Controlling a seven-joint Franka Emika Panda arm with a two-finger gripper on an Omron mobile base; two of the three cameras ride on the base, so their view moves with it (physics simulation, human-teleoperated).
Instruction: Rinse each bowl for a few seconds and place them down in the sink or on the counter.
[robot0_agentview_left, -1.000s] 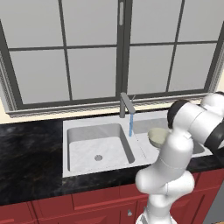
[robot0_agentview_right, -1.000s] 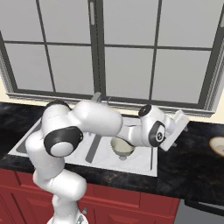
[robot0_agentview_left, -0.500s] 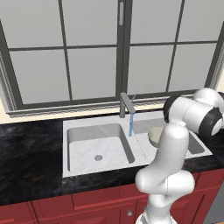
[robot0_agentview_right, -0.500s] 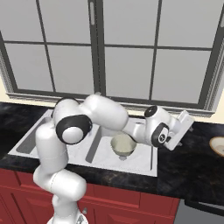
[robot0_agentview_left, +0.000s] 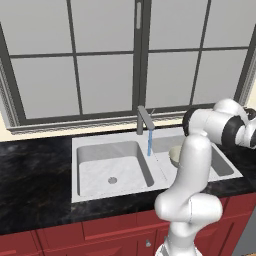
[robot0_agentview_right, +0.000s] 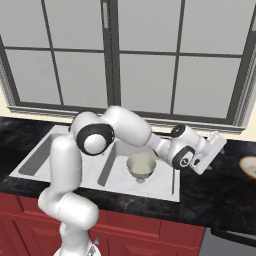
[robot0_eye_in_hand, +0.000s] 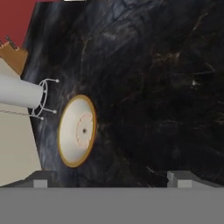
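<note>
One bowl (robot0_agentview_right: 141, 166) sits in the sink (robot0_agentview_left: 95, 172), water running. Your gripper (robot0_eye_in_hand: 112, 178), open and empty, faces a second bowl (robot0_eye_in_hand: 78, 130) on the counter (robot0_eye_in_hand: 166, 87); it's likely unrinsed.

You see a big window (robot0_agentview_left: 125, 55) with dark grey bars and flat grey glass. Under the window runs a pale cream wall strip (robot0_agentview_left: 45, 133). Lower down, below the window, red cabinet doors (robot0_agentview_left: 100, 235) line the front.
</note>
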